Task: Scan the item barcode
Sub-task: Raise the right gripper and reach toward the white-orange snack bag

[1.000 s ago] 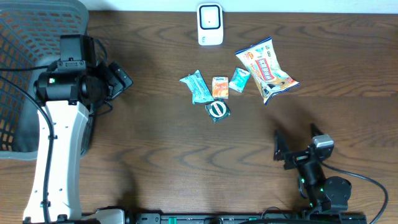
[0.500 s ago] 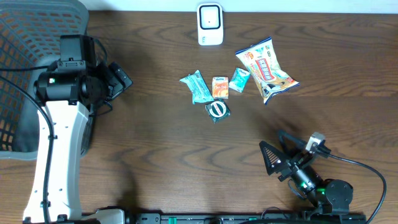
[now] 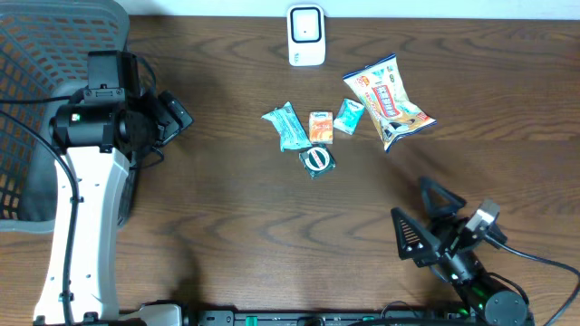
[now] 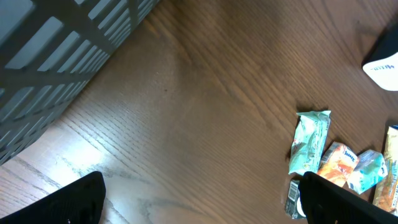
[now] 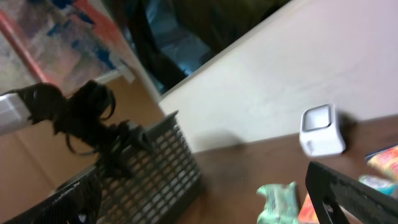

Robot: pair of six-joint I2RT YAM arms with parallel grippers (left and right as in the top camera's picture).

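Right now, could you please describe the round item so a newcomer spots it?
Find the white scanner at the table's far edge, then the packets nearest it. The round item lies just in front of the orange packet, the only dark, circular one.

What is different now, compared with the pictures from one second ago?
The right gripper rolled and its open fingers swung toward the left; it took hold of nothing. The left gripper, the scanner and the snack packets stayed in place.

Left arm (image 3: 77, 226) at left, right arm (image 3: 473, 272) at front, both jaws spread wide
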